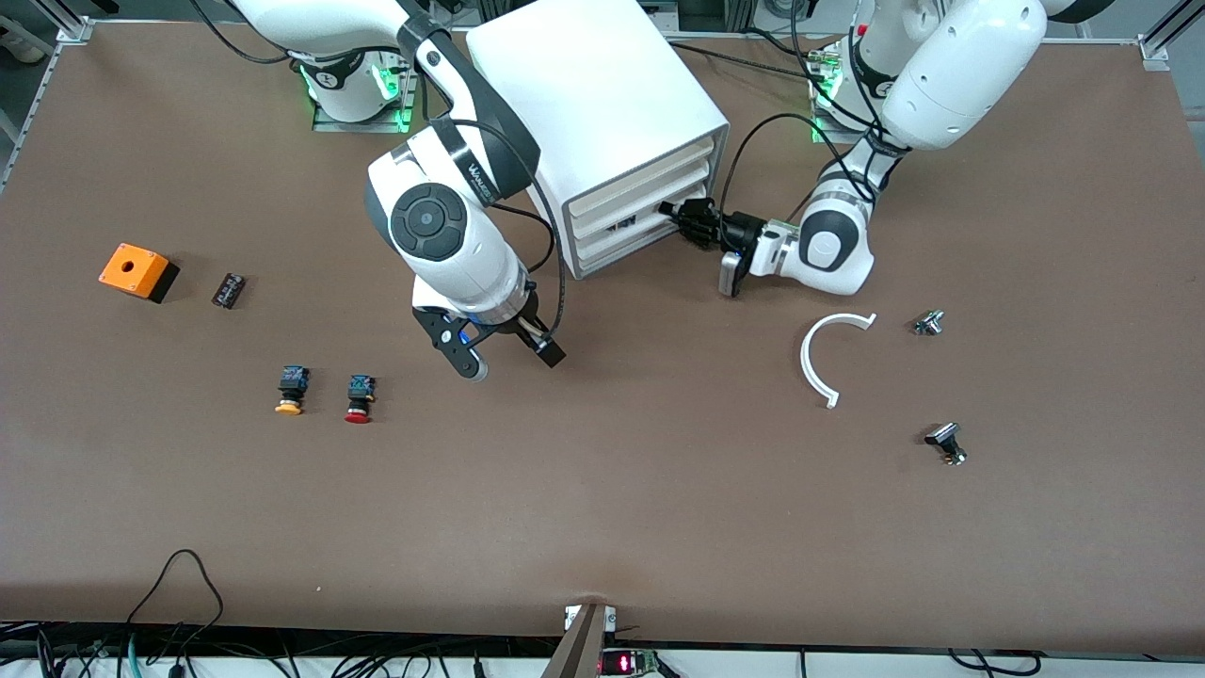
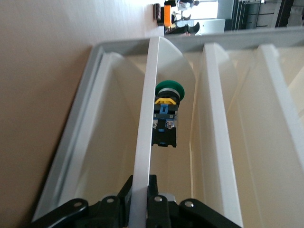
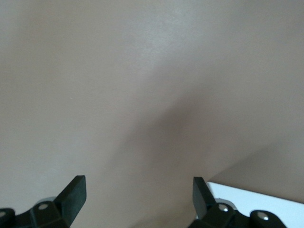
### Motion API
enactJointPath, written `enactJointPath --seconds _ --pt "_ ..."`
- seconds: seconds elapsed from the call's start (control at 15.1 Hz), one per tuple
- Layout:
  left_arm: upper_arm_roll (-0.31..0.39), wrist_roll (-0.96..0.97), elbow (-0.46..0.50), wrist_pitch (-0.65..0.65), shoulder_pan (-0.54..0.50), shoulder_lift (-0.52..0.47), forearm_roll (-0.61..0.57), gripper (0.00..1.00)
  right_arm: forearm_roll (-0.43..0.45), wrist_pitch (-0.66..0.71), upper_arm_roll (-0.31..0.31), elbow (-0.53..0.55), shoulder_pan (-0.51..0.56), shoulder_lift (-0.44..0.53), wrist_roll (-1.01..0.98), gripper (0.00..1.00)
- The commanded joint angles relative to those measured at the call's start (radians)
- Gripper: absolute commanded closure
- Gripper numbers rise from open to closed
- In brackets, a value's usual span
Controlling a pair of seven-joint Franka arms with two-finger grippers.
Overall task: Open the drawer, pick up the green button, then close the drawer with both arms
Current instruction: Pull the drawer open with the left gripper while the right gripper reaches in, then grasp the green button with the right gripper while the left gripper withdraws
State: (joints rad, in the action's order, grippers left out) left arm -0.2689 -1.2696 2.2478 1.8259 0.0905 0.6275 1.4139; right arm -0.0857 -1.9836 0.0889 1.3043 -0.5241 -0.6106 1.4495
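Right gripper point(image 1: 508, 363): a black 2-finger gripper, held over bare brown table point(image 1: 602, 490) nearer the front camera than the cabinet; its fingers are spread wide and nothing is held; this arm is moving.
Left gripper point(image 1: 685, 218): a black 2-finger gripper, pressed against the cabinet's front and clamped shut on the thin cream front lip of a drawer point(image 2: 142, 156); the front view places it at the second drawer from the bottom.
Cabinet point(image 1: 602, 104): a big white box, its drawer fronts turned toward the left arm's end of the table.
Button point(image 2: 166, 114): a small push button with a round green cap and black-and-blue body, seen lying inside the gripped drawer, deeper into the cabinet than the lip, its long axis running across the pull line, cap end away from the gripper.
Deciding relation: the pull is judged to run straight out from the cabinet front; the right gripper is then the free one for the pick.
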Motion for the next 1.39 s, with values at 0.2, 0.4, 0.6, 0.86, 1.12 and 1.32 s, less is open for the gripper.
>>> enactJointPath --seconds 0.2,0.4,0.6,0.86,1.12,1.32 --pt "0.08 0.15 -0.17 0.006 -0.047 0.009 -0.166 1.0 -0.006 0.009 -0.011 -0.171 -0.056 -0.098 0.087 0.01" --pt "0.086 0.205 -0.247 0.004 -0.086 0.044 -0.228 1.0 -0.008 0.009 -0.009 -0.207 -0.079 -0.11 0.138 0.01" --pt "0.089 0.243 -0.286 0.004 -0.09 0.046 -0.256 1.0 -0.008 -0.009 -0.008 -0.244 -0.119 -0.144 0.225 0.01" --pt "0.091 0.289 -0.297 0.003 -0.103 0.037 -0.288 0.0 -0.008 -0.034 -0.006 -0.264 -0.189 -0.179 0.227 0.01" --pt "0.117 0.418 -0.335 -0.034 -0.124 -0.031 -0.416 0.0 -0.043 -0.067 -0.003 -0.264 -0.223 -0.225 0.265 0.01" --pt "0.117 0.6 -0.456 -0.166 -0.164 -0.045 -0.582 0.0 -0.043 -0.075 -0.005 -0.261 -0.263 -0.265 0.295 0.01"
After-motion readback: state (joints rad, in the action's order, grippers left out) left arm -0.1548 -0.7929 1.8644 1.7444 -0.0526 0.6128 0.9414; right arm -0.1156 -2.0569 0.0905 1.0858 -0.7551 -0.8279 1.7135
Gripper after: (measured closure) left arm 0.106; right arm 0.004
